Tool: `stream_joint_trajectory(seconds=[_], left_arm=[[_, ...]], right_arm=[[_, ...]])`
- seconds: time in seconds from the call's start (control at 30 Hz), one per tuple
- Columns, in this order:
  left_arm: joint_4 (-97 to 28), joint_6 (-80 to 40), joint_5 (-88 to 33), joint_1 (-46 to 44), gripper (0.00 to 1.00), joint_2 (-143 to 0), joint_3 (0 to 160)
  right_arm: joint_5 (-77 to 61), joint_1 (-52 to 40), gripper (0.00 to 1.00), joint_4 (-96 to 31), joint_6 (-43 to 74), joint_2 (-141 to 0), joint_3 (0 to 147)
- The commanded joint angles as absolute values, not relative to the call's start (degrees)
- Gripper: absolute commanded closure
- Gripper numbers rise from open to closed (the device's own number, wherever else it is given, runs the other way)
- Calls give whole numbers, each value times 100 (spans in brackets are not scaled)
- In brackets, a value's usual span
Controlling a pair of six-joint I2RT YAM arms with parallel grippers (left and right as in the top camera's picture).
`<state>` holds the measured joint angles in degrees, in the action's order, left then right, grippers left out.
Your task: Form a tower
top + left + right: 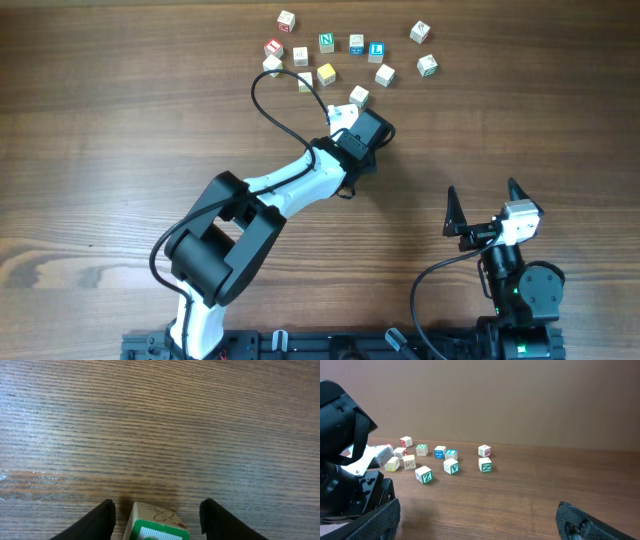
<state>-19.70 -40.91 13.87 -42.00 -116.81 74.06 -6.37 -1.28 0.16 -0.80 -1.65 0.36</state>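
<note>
Tower not yet visible; cubes lie loose on the far side of the table [120,150].

Inspection finds no stack in any view: the scattered cubes [355,44] sit singly in a loose cluster, none seen resting on another. Left end effector [157,505] is short of the near edge of that cluster and stands released, its fingers [102,517] parted either side of one cube [155,525] with a gap showing on both sides, so nothing is gripped. That cube rests on the table, not on another cube. Right end effector [483,190] is parked well apart near the front edge, jaws spread wide and empty. Judgement: the task is at its start, with nearly all stacking left to do.
</note>
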Motion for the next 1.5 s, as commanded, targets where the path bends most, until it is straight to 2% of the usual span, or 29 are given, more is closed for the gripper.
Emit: stream_joint_trajectory(seconds=[0.0,0.03,0.07,0.1,0.17,0.27,0.33,0.43,0.53,0.67,0.8,0.97,1.23,1.47], left_arm=[[-1994,-4121,1441,-4217,28,-11793,7371],[-1992,-4119,1441,-4217,21,-11791,7371],[-1988,-4073,1461,-4215,2,-11773,7397],[-1992,-3763,1490,-4174,0,-11738,7526],[-2132,-2893,1490,-4007,0,-11618,8095],[-2187,-2252,1326,-3588,0,-11603,9196],[-1555,-1280,537,-3267,0,-11699,9238],[-1328,19,-403,-2985,0,-12040,9238],[-1015,582,-556,-2897,0,-12479,9238],[-615,478,-84,-2880,0,-12733,9238],[-185,-803,878,-2683,0,-12787,9238],[204,-2001,832,-2366,0,-13220,9238],[720,-1997,670,-2464,0,-13362,9251],[504,-2045,670,-2637,0,-13388,9485]], right_arm=[[-587,-104,0,32,-139,-141,30],[-587,-104,0,32,-139,-141,30],[-587,-104,0,32,-139,-141,30],[-587,-104,0,32,-139,-141,30],[-587,-104,0,32,-139,-141,30],[-587,-104,0,32,-139,-141,30],[-587,-104,0,32,-137,-141,30],[-587,-104,0,32,-139,-141,30],[-587,-104,0,32,-139,-141,30],[-587,-104,0,32,-139,-141,30],[-587,-104,0,32,-139,-141,30],[-587,-104,0,32,-141,-141,30],[-587,-104,0,32,-139,-141,30],[-587,-104,0,32,-137,-141,30]])
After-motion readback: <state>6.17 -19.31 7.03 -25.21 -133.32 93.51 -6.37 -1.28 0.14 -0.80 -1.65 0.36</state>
